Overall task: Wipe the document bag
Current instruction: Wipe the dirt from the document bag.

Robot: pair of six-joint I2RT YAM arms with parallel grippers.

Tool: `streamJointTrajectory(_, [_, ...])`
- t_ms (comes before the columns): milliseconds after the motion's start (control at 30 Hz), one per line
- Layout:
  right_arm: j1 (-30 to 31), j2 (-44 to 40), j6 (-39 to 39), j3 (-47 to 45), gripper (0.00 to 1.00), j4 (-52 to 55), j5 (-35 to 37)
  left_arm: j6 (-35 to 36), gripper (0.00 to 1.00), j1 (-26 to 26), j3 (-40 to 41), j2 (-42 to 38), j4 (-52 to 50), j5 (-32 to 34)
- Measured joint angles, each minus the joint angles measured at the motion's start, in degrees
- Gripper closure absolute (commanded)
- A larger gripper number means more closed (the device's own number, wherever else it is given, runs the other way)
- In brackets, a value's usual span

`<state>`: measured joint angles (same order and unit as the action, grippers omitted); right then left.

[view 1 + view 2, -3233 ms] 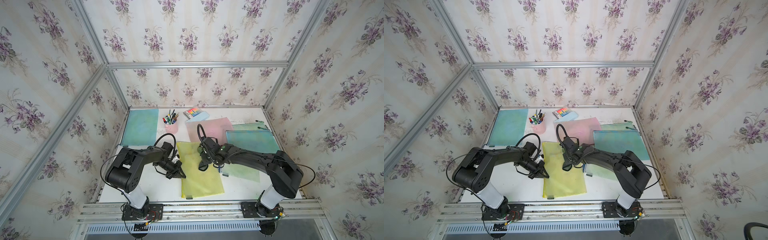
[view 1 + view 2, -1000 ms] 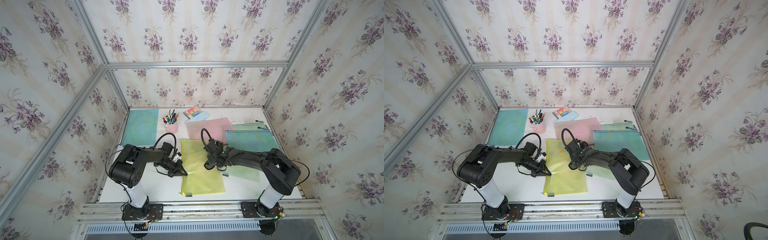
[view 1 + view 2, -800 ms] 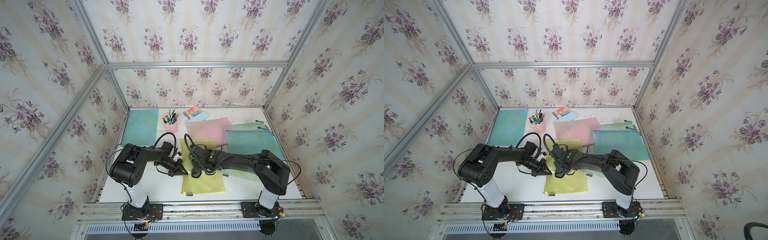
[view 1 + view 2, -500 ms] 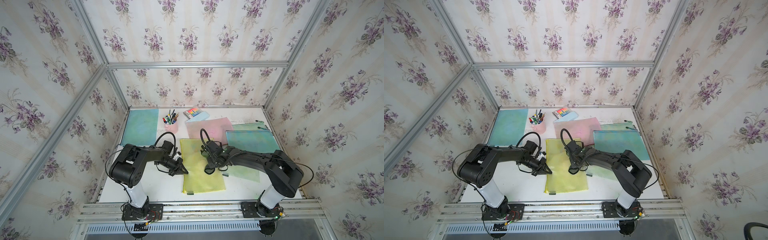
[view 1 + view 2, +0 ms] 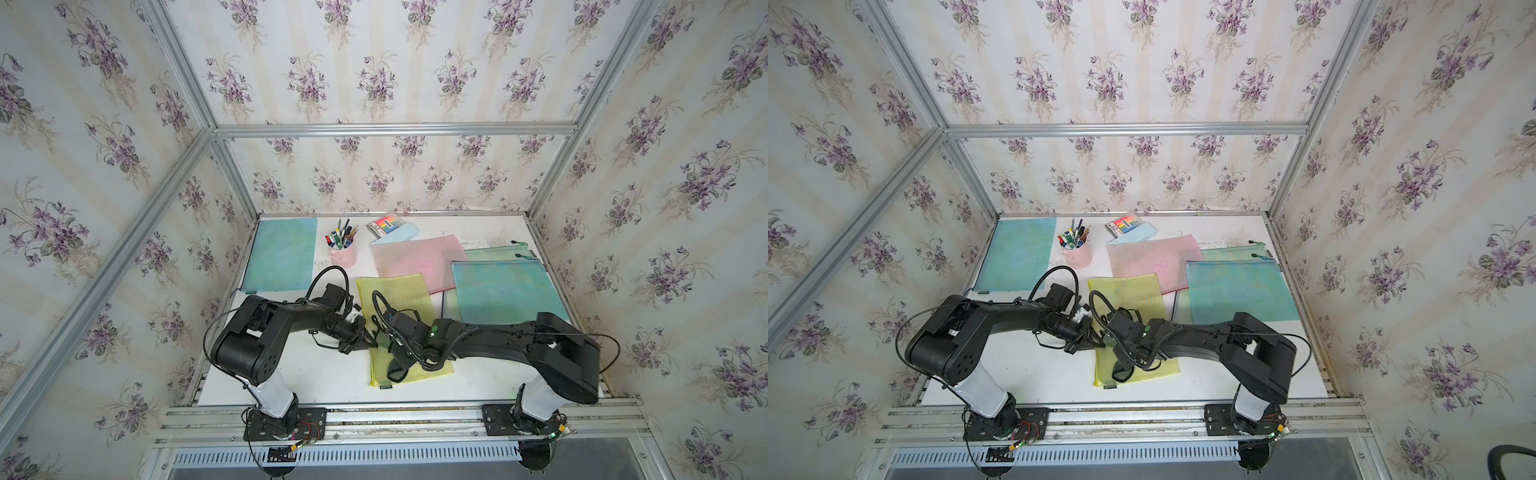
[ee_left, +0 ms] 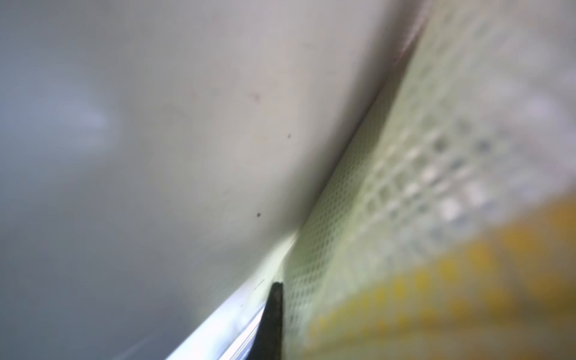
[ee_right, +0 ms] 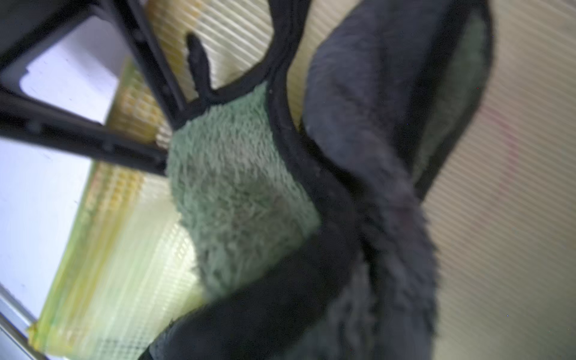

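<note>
Bag (image 5: 395,295) flat at 6 o'clock on table (image 5: 332,374). Left gripper (image 5: 367,340) clenched, tip at bag's 9 o'clock edge (pinning, probably). Right gripper (image 5: 398,358) clamped on cloth (image 7: 237,193), swung from bag's 3 toward 7 o'clock: wiping underway.

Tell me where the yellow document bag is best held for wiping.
Pinch its long left edge near the middle, coming in low from the robot's left. The yellow document bag lies flat and thin, so only an edge gives a grip, and the cloth in the right gripper covers its front left part. The left gripper is shut on that edge.
</note>
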<state>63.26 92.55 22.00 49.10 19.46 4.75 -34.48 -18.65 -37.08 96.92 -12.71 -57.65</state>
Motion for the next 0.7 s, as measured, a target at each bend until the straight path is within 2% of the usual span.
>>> streamJointTrajectory(100, [-3.43,-6.99,3.67,-5.86,0.87,4.04,3.19,-0.04,0.94,0.0,0.48,-0.22,0.04,0.39])
streamJointTrajectory(200, [-4.04,-9.46,6.84,-6.49,0.87,7.41,6.16,-0.48,0.94,-0.02,1.14,-0.26,0.59,0.66])
streamJointTrajectory(267, [-1.97,-7.8,8.41,-4.33,0.87,7.3,6.6,-0.9,0.94,-0.09,1.22,-0.24,1.22,0.72])
streamJointTrajectory(400, [5.6,1.01,9.09,3.04,0.88,2.99,4.5,-0.94,0.94,-0.15,0.37,0.26,1.25,1.07])
streamJointTrajectory(467, [6.4,3.41,9.68,3.63,0.88,0.85,3.56,-0.63,0.94,-0.24,-0.74,0.28,-0.02,1.49])
streamJointTrajectory(567, [1.99,-0.42,11.21,-2.23,0.88,-2.25,3.28,1.18,0.93,-0.44,-2.36,0.22,-2.16,2.23])
streamJointTrajectory(700, [-8.9,-9.7,11.17,-8.87,0.87,1.79,4.35,3.1,0.93,-0.52,-2.73,0.17,-4.17,2.62])
